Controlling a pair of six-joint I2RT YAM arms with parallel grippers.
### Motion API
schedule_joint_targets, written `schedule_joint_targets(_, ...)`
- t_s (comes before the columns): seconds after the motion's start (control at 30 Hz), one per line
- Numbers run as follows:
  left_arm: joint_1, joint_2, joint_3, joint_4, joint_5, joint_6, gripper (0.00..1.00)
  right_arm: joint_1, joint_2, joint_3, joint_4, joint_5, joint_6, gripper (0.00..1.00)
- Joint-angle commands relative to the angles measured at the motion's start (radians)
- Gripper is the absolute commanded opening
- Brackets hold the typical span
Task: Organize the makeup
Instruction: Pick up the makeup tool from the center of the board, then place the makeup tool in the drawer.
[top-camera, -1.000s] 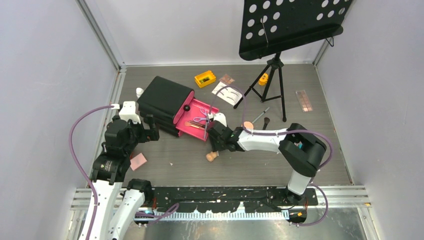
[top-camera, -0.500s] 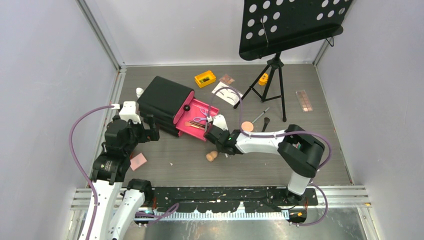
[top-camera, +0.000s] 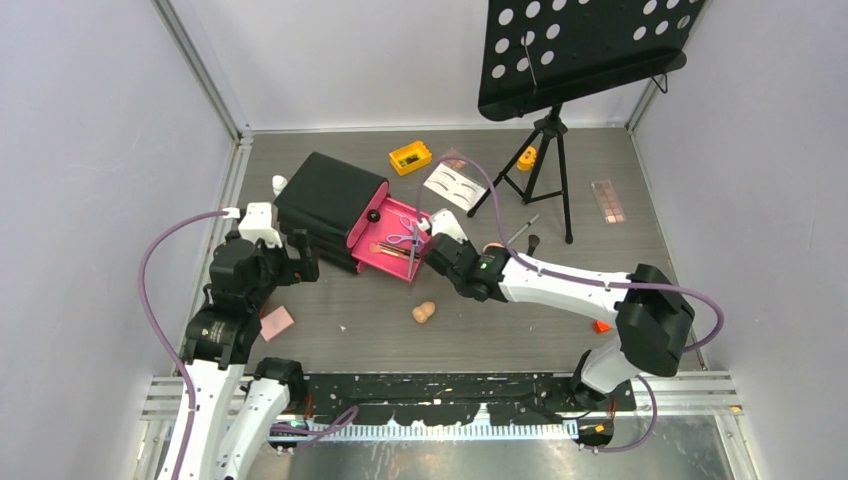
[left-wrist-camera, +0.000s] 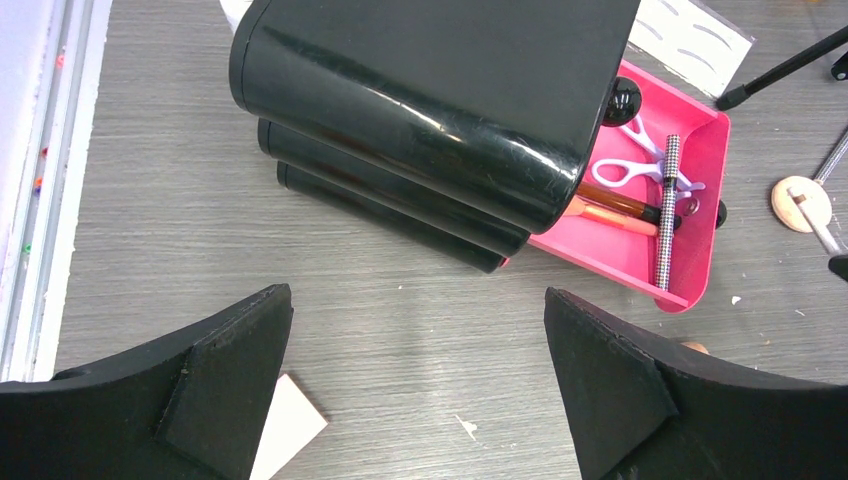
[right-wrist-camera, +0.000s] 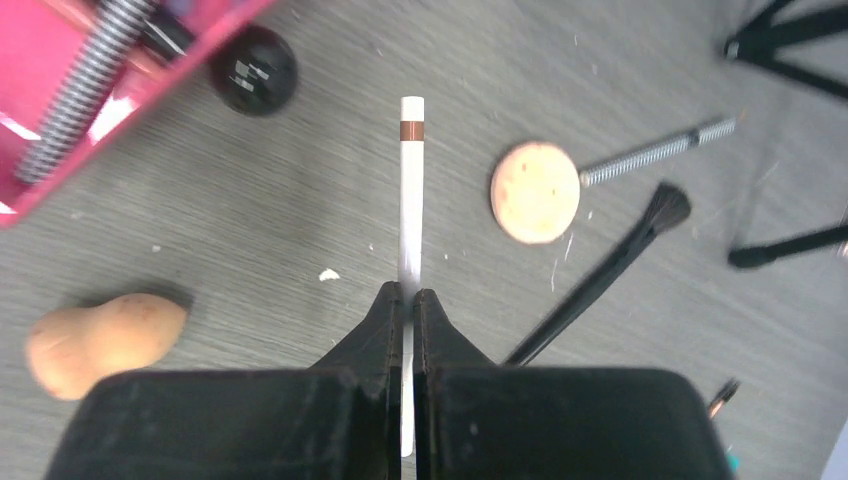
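The right gripper (right-wrist-camera: 409, 295) is clenched on a thin white pencil (right-wrist-camera: 411, 190) with a brown band near its tip. The pencil runs straight out from between the pressed fingertips. It is held just right of the open pink drawer (top-camera: 385, 238), whose black knob (right-wrist-camera: 252, 68) sits close to the left of the pencil's tip. The drawer juts out of the black chest (top-camera: 325, 195) and holds lilac scissors (left-wrist-camera: 628, 168), a glittery stick (left-wrist-camera: 667, 215) and an orange-handled brush (left-wrist-camera: 610, 210) that lies partly under the chest's overhang.

Several loose pieces lie around the held pencil. A gourd-shaped peach sponge (right-wrist-camera: 100, 340) rests on the table to the near left, and a round peach puff (right-wrist-camera: 535, 192) lies to the right. A silver-handled tool (right-wrist-camera: 660, 150) and a black brush (right-wrist-camera: 610, 275) lie beside the puff. The tripod (top-camera: 540, 165) of the music stand (top-camera: 580, 45) stands just beyond them, its legs spread over that patch of table.

The left gripper (left-wrist-camera: 420, 390) is spread wide with nothing in it, on the near left side of the chest. A pink square (top-camera: 276, 322) lies near it. Farther back are a white bottle (top-camera: 279, 184), a yellow block (top-camera: 410, 157) and the eyebrow card (top-camera: 450, 185). A brown palette (top-camera: 607, 200) lies at the far right.
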Motion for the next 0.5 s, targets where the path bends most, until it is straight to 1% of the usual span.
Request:
schedule_joint_targets(0.0, 0.007, -0.007, -0.005, 0.050, 0.014, -0.001, 1.00, 0.002, -0.048, 0.131, 0.020, -0.104, -0.248, 0.00)
schedule_joint_targets(0.13, 0.007, -0.010, -0.005, 0.050, 0.013, 0.001, 1.00, 0.001, -0.010, 0.229, 0.011, -0.222, -0.373, 0.00)
schedule_joint_targets(0.27, 0.007, -0.009, -0.005, 0.048, 0.013, 0.001, 1.00, 0.002, 0.085, 0.364, -0.045, -0.334, -0.451, 0.00)
schedule_joint_targets(0.37, 0.007, -0.011, -0.005, 0.049, 0.014, 0.001, 1.00, 0.002, 0.173, 0.458, -0.075, -0.388, -0.495, 0.00)
schedule_joint_targets(0.47, 0.007, -0.011, -0.005, 0.048, 0.015, 0.001, 1.00, 0.001, 0.270, 0.541, -0.104, -0.409, -0.527, 0.00)
